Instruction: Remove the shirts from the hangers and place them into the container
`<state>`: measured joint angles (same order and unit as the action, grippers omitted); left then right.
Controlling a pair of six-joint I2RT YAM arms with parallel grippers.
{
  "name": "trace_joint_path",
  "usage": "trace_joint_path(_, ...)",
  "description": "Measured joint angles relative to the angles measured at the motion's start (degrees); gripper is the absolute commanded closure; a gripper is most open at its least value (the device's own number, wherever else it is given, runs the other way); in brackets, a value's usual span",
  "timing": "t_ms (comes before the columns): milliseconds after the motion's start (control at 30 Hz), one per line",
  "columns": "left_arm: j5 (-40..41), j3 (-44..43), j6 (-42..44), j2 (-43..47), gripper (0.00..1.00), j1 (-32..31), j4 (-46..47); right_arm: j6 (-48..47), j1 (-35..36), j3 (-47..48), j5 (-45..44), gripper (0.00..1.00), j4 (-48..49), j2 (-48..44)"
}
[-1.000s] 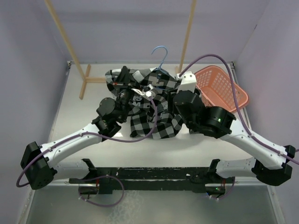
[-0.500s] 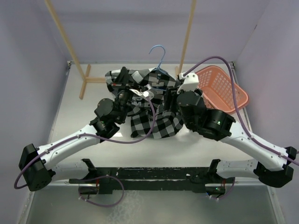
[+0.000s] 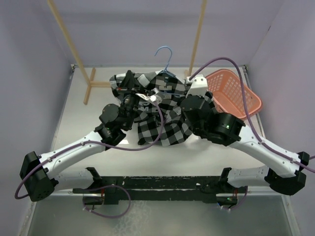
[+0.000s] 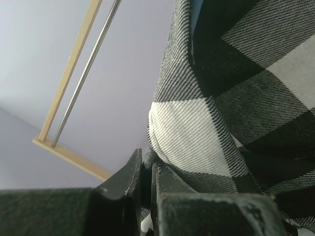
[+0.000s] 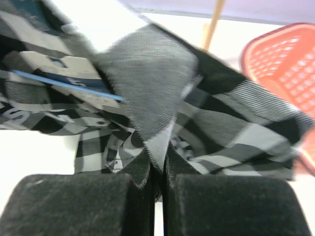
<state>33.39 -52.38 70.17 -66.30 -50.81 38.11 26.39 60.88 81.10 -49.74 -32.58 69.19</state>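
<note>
One checked shirt (image 3: 162,123) hangs held up just left of one pink basket (image 3: 236,91). One blue hanger (image 3: 166,55) pokes from the shirt's far edge. The left gripper (image 4: 146,167) and right gripper (image 5: 157,166) each pinch shirt cloth tightly.

White table (image 3: 78,125): matte, evenly lit, no hard shadows. Lavender walls (image 3: 29,73) enclose table left, right, far side. Tan wooden rack frame (image 3: 69,44) at table's far edge, uprights leaning. Black rail (image 3: 157,188) along table's near edge.
</note>
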Motion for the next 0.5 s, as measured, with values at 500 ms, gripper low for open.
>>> trace_joint_path(500,-9.3,3.0,3.0,2.1,1.0,-3.1,2.9,-13.0,1.5,7.1,-15.8,1.0,-8.5,-13.9)
